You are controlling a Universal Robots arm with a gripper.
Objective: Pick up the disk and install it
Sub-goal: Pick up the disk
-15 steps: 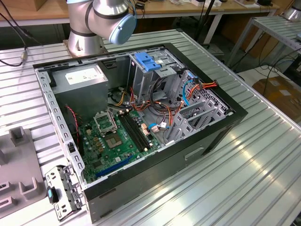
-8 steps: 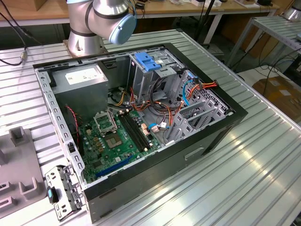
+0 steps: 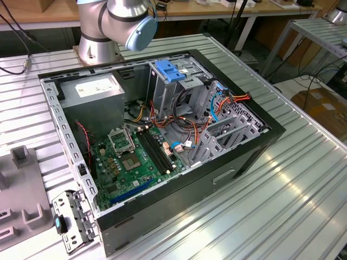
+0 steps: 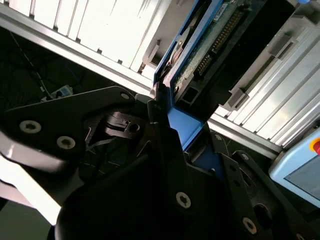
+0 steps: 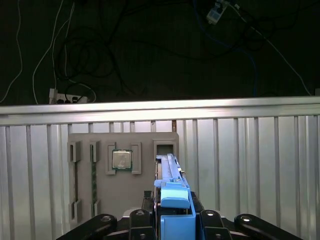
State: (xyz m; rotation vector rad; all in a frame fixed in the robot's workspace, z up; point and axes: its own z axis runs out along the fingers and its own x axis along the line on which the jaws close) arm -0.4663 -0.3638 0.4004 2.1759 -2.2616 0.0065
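As the ribbed metal table (image 5: 250,150) borders a dark cabled floor (image 5: 150,50), the pincer (image 5: 174,219) clamps the disk (image 5: 172,196).

- The exterior view's top edge cut off the arm (image 3: 116,24).
- The exterior view's left edge cut off the grey tray (image 3: 21,200).
- The gripper (image 4: 175,117) hid part of the disk (image 4: 210,40).

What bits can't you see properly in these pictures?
- The disk: edge-on in the first wrist view, so its flat faces are turned away.
- The disk's ends, second wrist view: one is covered by the fingers, the other is cut off by the picture's edge.
- The arm: in the exterior view, cut off by the top edge.
- The computer's floor: in the exterior view, cables cover part of it.
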